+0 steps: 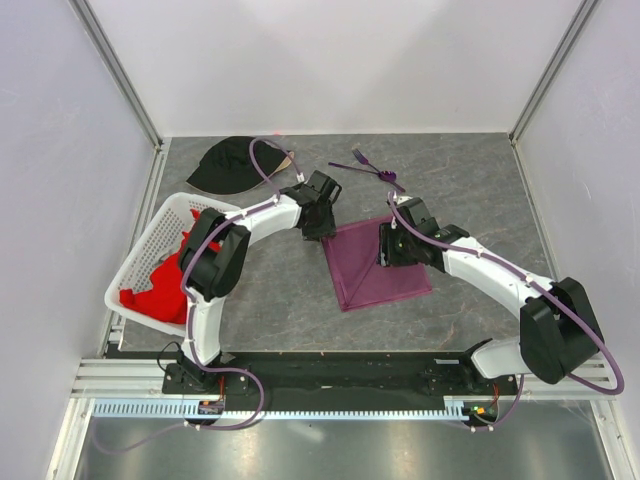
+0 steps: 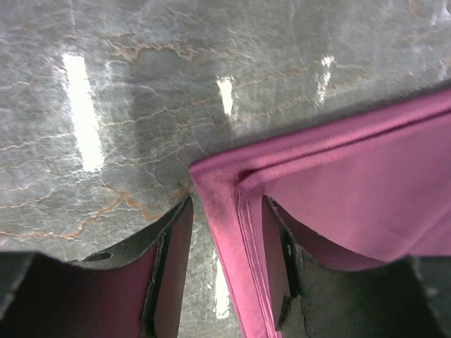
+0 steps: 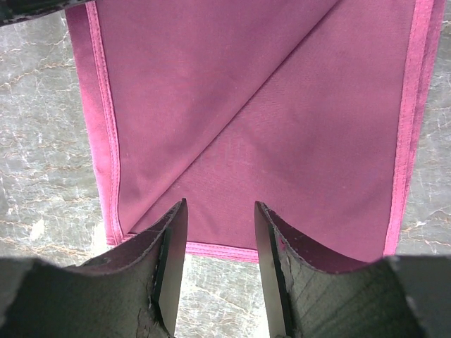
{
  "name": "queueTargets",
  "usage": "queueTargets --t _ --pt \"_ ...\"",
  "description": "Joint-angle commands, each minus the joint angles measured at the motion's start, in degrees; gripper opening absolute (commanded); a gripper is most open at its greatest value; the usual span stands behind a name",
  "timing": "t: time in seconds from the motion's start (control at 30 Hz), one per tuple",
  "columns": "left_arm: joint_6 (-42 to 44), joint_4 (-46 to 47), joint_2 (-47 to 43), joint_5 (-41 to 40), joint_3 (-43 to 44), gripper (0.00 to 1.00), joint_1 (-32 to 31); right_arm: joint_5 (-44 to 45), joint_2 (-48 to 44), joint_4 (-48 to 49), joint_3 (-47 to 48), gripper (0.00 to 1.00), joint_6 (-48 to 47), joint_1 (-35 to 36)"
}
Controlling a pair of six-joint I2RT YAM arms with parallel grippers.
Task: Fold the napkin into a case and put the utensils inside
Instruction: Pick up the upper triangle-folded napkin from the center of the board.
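Both arms reach out over the table and bend inward toward each other. The left gripper (image 1: 319, 224) points down with its 2 fingers (image 2: 173, 243) parted. The right gripper (image 1: 388, 250) points down too, its 2 fingers (image 3: 174, 243) likewise apart.

Bare table (image 1: 490, 190) lies open right of the napkin (image 1: 375, 275) and along its near edge. The white lattice basket (image 1: 148, 243) walls off the left; the black cap (image 1: 225, 165) and the purple utensils (image 1: 372, 168) crowd the far side.
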Motion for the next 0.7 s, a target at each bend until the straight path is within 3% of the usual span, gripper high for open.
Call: queueTargets --t 0.0,0.37,0.63,0.67 --pt "-2.61 -3.48 2.65 -6.22 3.07 0.51 -0.85 1.17 -1.81 1.15 -0.31 0.50 0.25 0.52" --pt "-4.19 -4.71 4.59 -6.84 2.37 0.45 -1.64 1.26 -0.49 2.73 0.65 0.51 1.21 5.43" --pt "-4.37 0.21 4.68 -2.28 -0.27 0.28 -1.64 4.42 3.55 6.24 1.01 0.54 2.36 14.40" --pt "-4.28 0.48 4.68 -1.75 -0.44 0.21 -1.64 5.20 4.07 6.60 1.35 0.55 2.27 16.32"
